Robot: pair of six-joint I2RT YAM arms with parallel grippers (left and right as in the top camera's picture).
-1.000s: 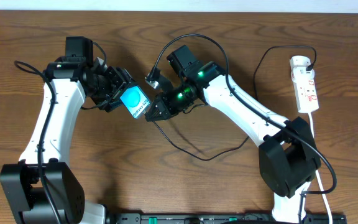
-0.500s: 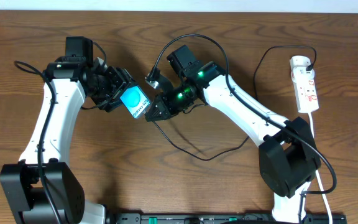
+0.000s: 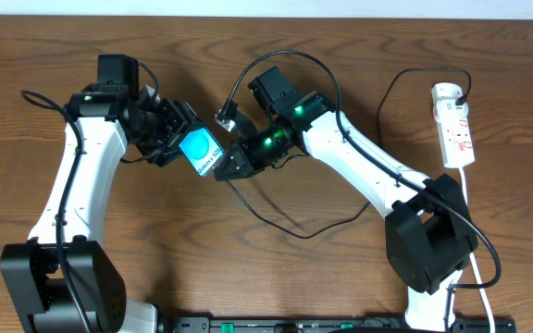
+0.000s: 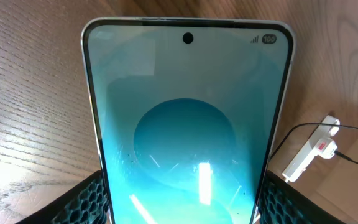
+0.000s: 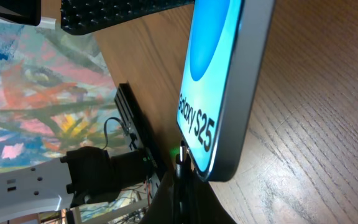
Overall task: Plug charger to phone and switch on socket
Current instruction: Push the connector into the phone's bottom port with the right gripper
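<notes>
Brown wooden tabletop (image 3: pixel 340 277) — left end effector (image 3: pixel 185 141) clamps the phone (image 3: pixel 201 150); right end effector (image 3: pixel 229 166) pinches the charger (image 5: pixel 181 165), its tip at the phone's bottom edge.

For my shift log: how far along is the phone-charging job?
Done: the left gripper holds the cyan-screened smartphone up. In hand: the right gripper holds the plug tip of the thin black charger cable at its bottom edge; seating unclear. Left: switching on the white power strip, untouched.
</notes>
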